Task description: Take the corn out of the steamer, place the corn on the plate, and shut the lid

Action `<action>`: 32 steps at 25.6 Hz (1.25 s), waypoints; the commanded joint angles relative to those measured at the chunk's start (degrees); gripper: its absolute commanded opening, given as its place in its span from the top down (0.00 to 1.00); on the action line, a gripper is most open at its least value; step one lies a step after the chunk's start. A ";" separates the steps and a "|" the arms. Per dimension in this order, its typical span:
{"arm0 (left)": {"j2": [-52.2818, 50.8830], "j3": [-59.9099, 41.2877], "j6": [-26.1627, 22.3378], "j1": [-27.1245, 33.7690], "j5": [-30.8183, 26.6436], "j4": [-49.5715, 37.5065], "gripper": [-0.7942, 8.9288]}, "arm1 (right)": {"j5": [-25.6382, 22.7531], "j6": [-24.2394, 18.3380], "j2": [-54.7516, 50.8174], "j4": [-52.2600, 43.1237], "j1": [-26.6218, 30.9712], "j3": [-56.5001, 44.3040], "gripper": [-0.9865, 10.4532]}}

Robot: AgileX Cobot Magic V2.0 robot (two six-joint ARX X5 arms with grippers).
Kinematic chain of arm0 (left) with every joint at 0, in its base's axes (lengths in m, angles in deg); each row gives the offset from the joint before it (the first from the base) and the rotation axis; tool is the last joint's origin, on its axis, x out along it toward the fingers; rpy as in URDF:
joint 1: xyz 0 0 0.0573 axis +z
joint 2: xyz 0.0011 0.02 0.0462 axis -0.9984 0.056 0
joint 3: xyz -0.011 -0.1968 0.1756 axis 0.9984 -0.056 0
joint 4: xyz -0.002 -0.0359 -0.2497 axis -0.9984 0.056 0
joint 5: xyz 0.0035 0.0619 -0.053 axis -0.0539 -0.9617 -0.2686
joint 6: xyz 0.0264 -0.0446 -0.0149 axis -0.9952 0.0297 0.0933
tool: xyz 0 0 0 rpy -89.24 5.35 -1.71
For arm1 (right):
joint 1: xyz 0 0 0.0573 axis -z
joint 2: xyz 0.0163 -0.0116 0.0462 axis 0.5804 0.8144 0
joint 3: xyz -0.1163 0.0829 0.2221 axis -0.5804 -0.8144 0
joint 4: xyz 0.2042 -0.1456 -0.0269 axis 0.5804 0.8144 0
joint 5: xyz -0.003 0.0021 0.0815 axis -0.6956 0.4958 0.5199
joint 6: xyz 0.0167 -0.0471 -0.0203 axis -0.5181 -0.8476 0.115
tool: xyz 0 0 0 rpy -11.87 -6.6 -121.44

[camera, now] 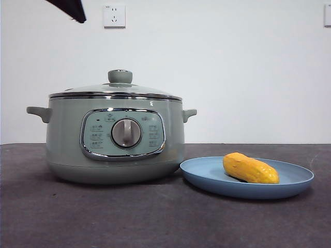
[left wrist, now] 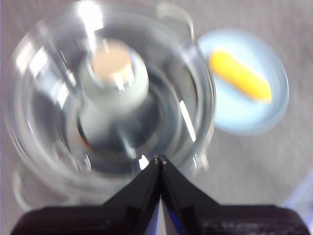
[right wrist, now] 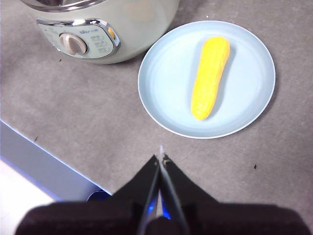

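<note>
Only a black gripper tip point(camera: 72, 10) shows at the top left corner of the front view, high above the sage-green steamer point(camera: 115, 139), whose glass lid point(camera: 116, 90) sits closed on its rim, while the corn point(camera: 250, 168) lies on the light-blue plate point(camera: 207, 175) just beside the pot on the grey table point(camera: 103, 217). From the left wrist view, blurred, the left gripper point(left wrist: 160, 159) has its jaws pressed together and empty, above the lid's knob point(left wrist: 113, 73), with the corn and plate off to one side. From the right wrist view the right gripper point(right wrist: 160, 156) also has its jaws together and empty, over bare table near the plate, where the corn lies across the middle, the steamer's control panel point(right wrist: 80, 41) beyond.
</note>
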 commanded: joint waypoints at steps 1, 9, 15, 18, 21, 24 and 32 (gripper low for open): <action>-0.48 -0.17 -1.33 -0.02 -0.04 -7.08 0.92 | -0.15 -0.04 -0.04 -0.31 -0.07 -0.50 0.91; -10.62 -0.17 -11.63 5.70 7.65 -33.59 0.92 | -0.15 -0.04 -0.04 -0.31 -0.07 -0.50 0.91; -18.14 -1.95 -11.63 14.53 7.80 -33.79 0.92 | -0.15 -0.04 -0.04 -0.31 -0.07 -0.50 0.91; -23.19 -6.64 -11.63 18.53 7.69 -36.13 0.92 | -0.15 -0.04 -0.04 -0.31 -0.07 -0.50 0.91; -29.11 -14.67 -11.61 21.79 7.52 -41.03 0.92 | -0.15 -0.04 -0.04 -0.31 -0.07 -0.50 0.91; -35.60 -24.63 -11.58 24.46 7.32 -46.34 0.92 | -0.15 -0.04 -0.04 -0.31 -0.07 -0.50 0.91; -51.76 -50.64 -10.08 28.85 4.26 -51.58 0.92 | -0.15 -0.04 -0.04 -0.31 -0.07 -0.50 0.91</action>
